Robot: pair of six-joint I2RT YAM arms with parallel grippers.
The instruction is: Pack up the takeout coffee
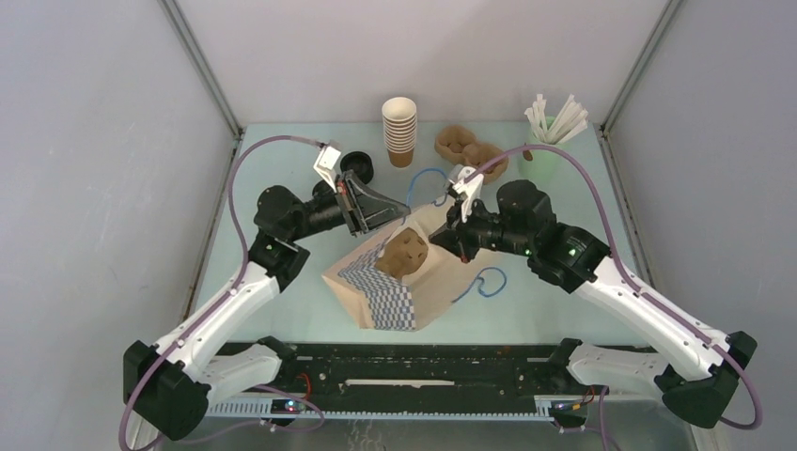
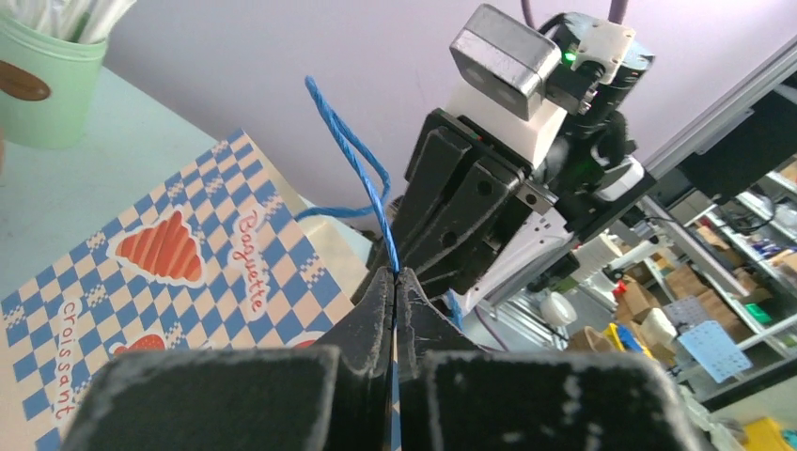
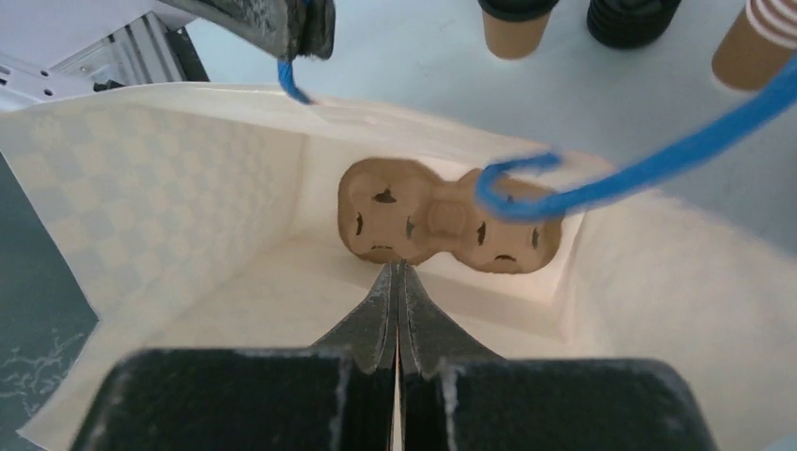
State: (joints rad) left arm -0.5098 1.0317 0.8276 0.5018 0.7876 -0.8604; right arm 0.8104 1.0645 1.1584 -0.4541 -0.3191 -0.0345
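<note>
Left arm reaches in from the near left corner, elbow bent, wrist turned toward mid-table. The left gripper (image 2: 396, 282) is clamped tight on a blue cord handle (image 2: 362, 160) of the paper bag (image 1: 376, 291). The right arm folds in from the near right corner and meets it at the bag's mouth. The right gripper (image 3: 399, 282) has its fingers pressed fully together at the near rim. Whether paper sits between them, I can't tell.

The bag stands mid-table (image 1: 291, 310), open mouth up. A moulded-pulp cup tray (image 3: 442, 221) is deep inside it. The second blue handle (image 3: 564, 178) loops right across the right wrist's view of the opening.

The stack of kraft paper cups (image 1: 399, 132) stands at the far edge, well apart from the bag. Spare pulp trays (image 1: 470, 148) are just to its right. A green cup (image 1: 543, 160) of white straws (image 1: 556, 117) stands toward the far right corner. Left of the stack are a single brown cup with a dark top (image 3: 512, 26) and something black (image 3: 630, 14).
</note>
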